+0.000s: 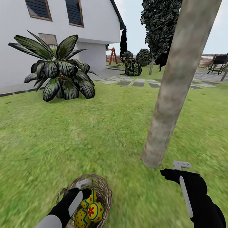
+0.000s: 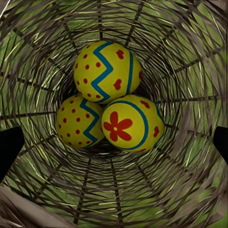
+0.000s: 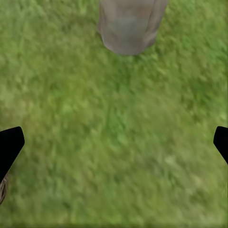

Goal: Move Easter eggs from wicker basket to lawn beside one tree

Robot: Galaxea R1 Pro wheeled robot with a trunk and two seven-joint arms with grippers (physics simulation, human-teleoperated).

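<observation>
The wicker basket stands on the lawn at my feet, and its woven wall rings the left wrist view. Three yellow Easter eggs lie at its bottom, touching: one with a blue zigzag, one dotted, one with a red flower. My left gripper hangs open over the basket mouth, above the eggs, with its fingertips wide apart. My right gripper is open and empty above bare grass, just short of the tree trunk's base. That trunk is thick, grey-brown and leaning.
A low palm bush grows at the back left beside the white house. Grey stepping stones cross the lawn behind the tree. Dark bushes, a cypress-like tree and a slatted fence stand farther off.
</observation>
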